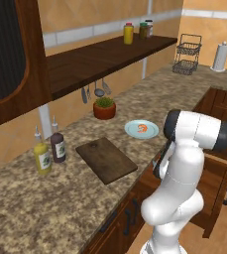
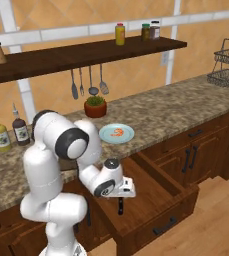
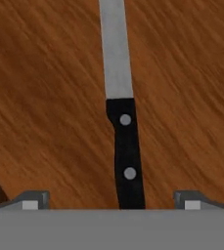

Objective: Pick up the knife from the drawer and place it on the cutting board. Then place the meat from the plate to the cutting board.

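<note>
We're barely started: knife (image 3: pixel 124 122) lies flat on the drawer (image 2: pixel 158 187) floor, our jaws spread wide above its handle. Shrimp (image 1: pixel 142 128) sits on the plate (image 1: pixel 133 131), cutting board (image 1: pixel 106 159) bare.

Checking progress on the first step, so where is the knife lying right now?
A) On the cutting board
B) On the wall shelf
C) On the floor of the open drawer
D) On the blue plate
C: the hand view shows the knife flat on the wooden floor of the drawer, between the fingers of the open hand; the cutting board is bare.
</note>
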{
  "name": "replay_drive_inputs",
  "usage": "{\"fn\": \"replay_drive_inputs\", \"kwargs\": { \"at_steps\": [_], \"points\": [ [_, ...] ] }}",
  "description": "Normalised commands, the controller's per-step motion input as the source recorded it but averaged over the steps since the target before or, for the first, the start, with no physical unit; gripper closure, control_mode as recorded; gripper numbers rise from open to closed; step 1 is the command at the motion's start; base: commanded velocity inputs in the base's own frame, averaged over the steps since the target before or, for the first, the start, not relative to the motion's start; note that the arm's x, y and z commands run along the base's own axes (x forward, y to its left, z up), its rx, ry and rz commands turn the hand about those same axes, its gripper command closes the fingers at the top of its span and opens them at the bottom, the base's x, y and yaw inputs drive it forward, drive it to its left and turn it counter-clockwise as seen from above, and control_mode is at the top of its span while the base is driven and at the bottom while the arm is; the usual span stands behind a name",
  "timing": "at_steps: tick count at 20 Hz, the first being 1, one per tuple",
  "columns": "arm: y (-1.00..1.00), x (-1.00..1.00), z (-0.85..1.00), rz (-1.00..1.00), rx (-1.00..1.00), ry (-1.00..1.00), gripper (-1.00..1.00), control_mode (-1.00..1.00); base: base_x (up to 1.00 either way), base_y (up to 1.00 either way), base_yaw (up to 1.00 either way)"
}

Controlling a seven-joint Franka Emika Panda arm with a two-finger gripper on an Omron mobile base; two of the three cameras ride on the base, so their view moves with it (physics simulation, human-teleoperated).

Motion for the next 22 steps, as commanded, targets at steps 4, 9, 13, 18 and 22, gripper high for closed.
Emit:
{"fn": "replay_drive_inputs", "kwargs": {
  "at_steps": [4, 9, 13, 18, 22],
  "points": [
    [-0.68, 0.31, -0.22, 0.0, 0.1, 0.0, -1.0, -1.0, 0.0, 0.0, 0.0],
    [-0.95, 0.04, -0.38, 0.0, 0.09, -0.01, -1.0, -1.0, 0.0, 0.0, 0.0],
    [-0.03, 0.0, -0.16, 0.0, 0.0, -0.02, -1.0, -1.0, 0.0, 0.0, 0.0],
    [0.33, 0.0, 0.31, 0.0, 0.0, 0.0, -1.0, -1.0, 0.0, 0.0, 0.0],
    [0.18, 0.04, 0.61, -0.03, 0.0, 0.03, -1.0, -1.0, 0.0, 0.0, 0.0]
  ]
}}
